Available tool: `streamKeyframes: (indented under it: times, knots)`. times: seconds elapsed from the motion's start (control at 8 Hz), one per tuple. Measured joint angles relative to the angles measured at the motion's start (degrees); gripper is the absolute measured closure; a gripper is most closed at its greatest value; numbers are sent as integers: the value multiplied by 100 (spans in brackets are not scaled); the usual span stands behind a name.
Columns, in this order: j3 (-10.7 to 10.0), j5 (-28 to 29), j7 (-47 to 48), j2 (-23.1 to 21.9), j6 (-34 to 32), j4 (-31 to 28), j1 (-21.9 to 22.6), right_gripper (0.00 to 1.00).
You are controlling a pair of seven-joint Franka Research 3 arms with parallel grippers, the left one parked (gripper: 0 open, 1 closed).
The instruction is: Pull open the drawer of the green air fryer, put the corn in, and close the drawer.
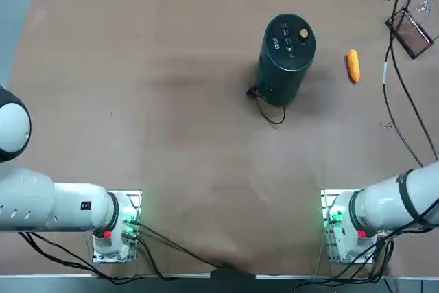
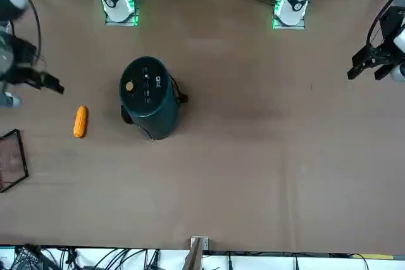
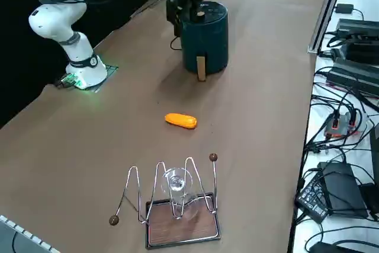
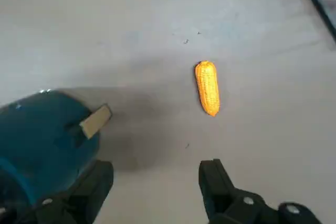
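Corn [image 4: 207,87]: small, light, rigid, rounded cob lying loose on the surface [image 1: 171,101] beside the closed green air fryer [image 1: 287,56]; best gripped across its middle; pincer [image 4: 157,187] wide open, empty, above.

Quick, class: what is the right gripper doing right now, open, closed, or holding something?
Right gripper: open, holding nothing, raised above the table between the green air fryer and the corn.
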Motion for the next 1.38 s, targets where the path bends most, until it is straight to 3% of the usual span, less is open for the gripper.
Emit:
streamKeyframes:
  times: [0.38,0.62,1.12,1.38]
  knots:
    - [-16,275,1150,361,870,-624,-6,0]
    - [-33,679,1967,418,1093,-998,-13,0]
    - [-43,1981,3766,834,1427,-1136,-20,0]
    - [-26,2168,4732,1123,1863,-1142,114,0]
